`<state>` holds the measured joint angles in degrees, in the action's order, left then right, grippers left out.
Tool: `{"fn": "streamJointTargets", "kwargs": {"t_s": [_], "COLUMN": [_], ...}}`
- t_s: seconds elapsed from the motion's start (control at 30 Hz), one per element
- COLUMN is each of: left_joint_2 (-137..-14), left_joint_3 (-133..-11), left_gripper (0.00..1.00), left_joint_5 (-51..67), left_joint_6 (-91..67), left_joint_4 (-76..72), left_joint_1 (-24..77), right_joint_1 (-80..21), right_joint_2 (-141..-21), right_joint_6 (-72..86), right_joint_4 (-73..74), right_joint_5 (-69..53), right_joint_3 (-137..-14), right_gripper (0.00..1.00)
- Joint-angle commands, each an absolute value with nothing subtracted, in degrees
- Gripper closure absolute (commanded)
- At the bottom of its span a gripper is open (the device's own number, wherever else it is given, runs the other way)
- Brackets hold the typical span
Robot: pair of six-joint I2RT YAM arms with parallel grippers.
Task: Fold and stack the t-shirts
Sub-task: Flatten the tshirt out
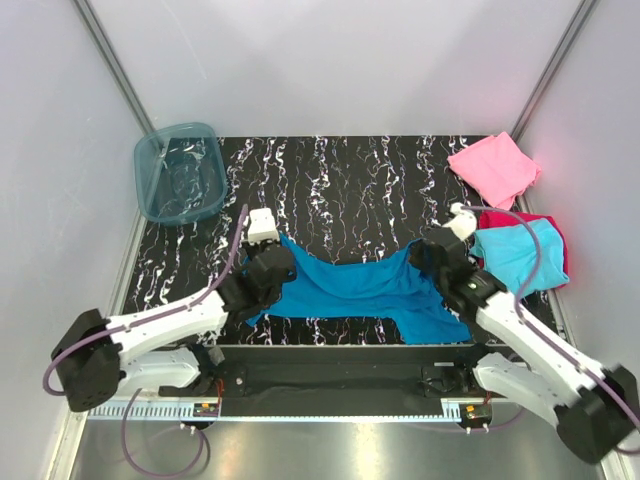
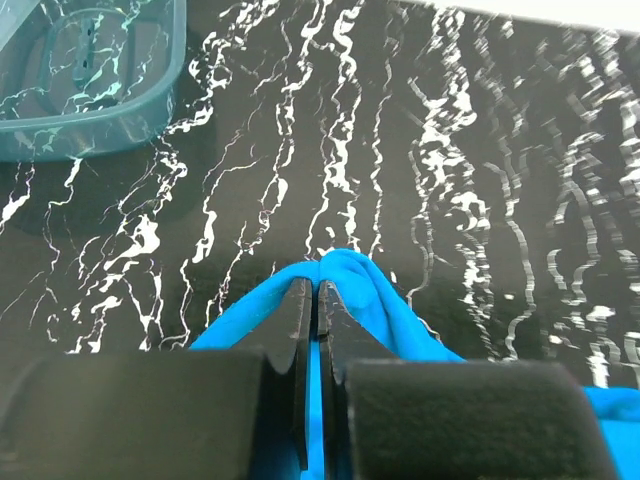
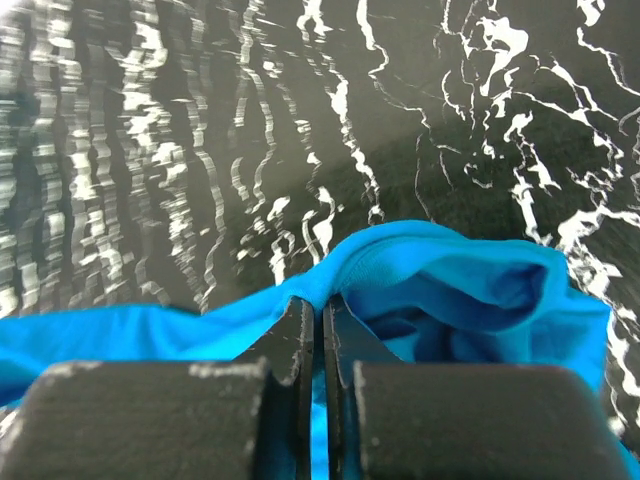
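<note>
Teal-blue t-shirt: stretched low over the table, near edge. One end is clamped in the clenched left pincer, the other in the clenched right pincer.

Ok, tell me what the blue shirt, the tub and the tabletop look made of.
Blue shirt: soft matte cloth, likely a cotton knit; it bunches and wrinkles.
Tabletop: smooth black with white veining, marble-look, possibly laminate.
Tub: translucent blue plastic; that veining shows through its wall.
</note>
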<state>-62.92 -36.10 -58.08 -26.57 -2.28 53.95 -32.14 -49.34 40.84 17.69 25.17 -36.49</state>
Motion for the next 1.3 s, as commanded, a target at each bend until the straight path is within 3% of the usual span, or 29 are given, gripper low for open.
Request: {"fn": "streamJointTargets", "kwargs": {"t_s": [0.0, 0.43, 0.93, 0.97, 1.0, 1.03, 1.07, 1.13, 1.2, 1.27], "left_joint_2": [-68.01, -76.73, -84.98, -85.43, -85.78, -86.04, -85.87, -84.91, -83.77, -81.13], "left_joint_3": [-39.9, -43.16, -45.17, -45.78, -45.96, -45.97, -45.79, -45.18, -44.3, -43.77], "left_gripper": [1.0, 1.0, 1.0, 0.89, 0.77, 0.64, 0.4, 0.28, 0.2, 0.18], "left_joint_5": [-56.17, -56.77, -54.23, -54.05, -53.7, -53.44, -53.26, -53.17, -53.17, -52.39], "left_joint_6": [-23.74, -22.58, -22.24, -22.15, -22.06, -21.97, -22.15, -22.59, -22.5, -22.5], "left_joint_4": [-14.75, -17.49, -22.33, -22.24, -22.24, -22.15, -21.8, -21.71, -21.53, -21.36], "left_joint_1": [50.98, 40.97, 33.58, 33.49, 33.49, 33.49, 33.49, 33.49, 33.57, 33.66], "right_joint_1": [-30.85, -16.45, -10.29, -10.2, -10.11, -10.11, -10.11, -10.11, -10.11, -10.19], "right_joint_2": [-57.55, -72.42, -89.38, -90.95, -91.58, -92.02, -91.93, -90.45, -86.67, -82.03], "right_joint_6": [40.35, 38.14, 40.34, 39.73, 39.38, 39.11, 38.5, 37.97, 37.53, 37.44], "right_joint_4": [7.13, -1.58, -16.15, -17.13, -17.66, -18.1, -18.28, -20.64, -22.93, -23.64], "right_joint_5": [29.62, 24.26, 18.29, 17.76, 17.14, 15.92, 15.65, 15.12, 14.07, 12.75], "right_joint_3": [-40.77, -45.62, -49.04, -49.22, -49.48, -50.09, -50.18, -48.53, -46.94, -45.79], "right_gripper": [1.0, 1.0, 1.0, 1.0, 0.92, 0.74, 0.54, 0.2, 0.06, 0.05]}}
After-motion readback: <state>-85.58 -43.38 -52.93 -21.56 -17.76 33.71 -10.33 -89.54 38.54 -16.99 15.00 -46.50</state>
